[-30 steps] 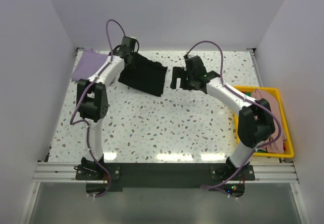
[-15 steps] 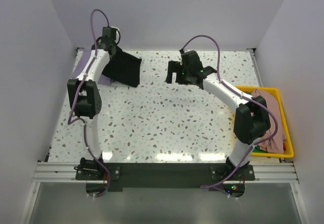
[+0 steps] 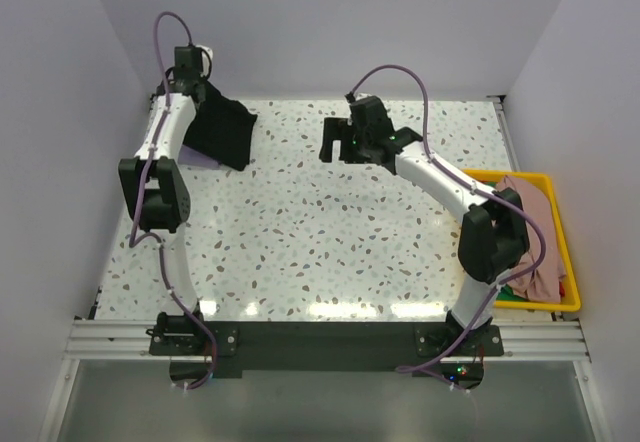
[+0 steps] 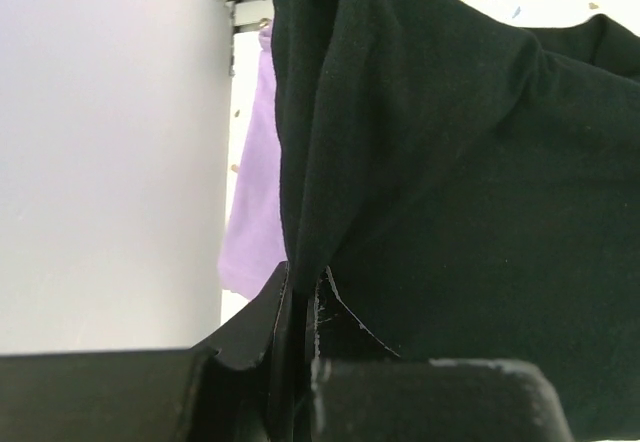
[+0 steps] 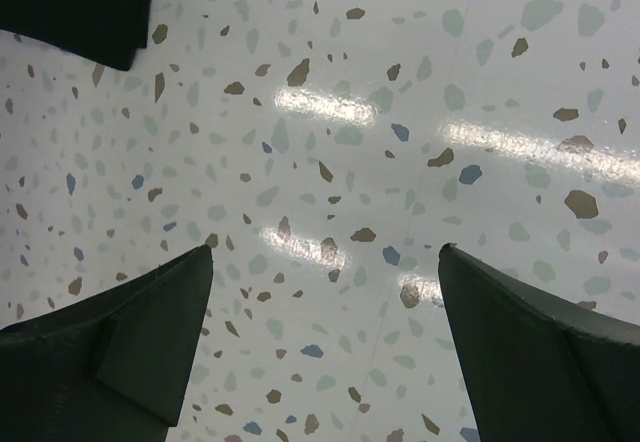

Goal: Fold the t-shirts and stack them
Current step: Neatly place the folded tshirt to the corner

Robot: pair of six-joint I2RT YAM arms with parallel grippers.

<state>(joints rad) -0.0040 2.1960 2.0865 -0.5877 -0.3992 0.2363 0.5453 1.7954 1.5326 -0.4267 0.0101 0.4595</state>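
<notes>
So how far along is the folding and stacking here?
Done: lavender shirt lies at the far-left corner. In hand: left gripper pinches the black shirt over it; right gripper open, empty. Left: pink shirt and green one wait in the bin.

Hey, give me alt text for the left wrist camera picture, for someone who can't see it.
A black t-shirt is pinched in the shut left tool and fills most of the frame. Behind it a lavender t-shirt shows beside a white wall.
</notes>
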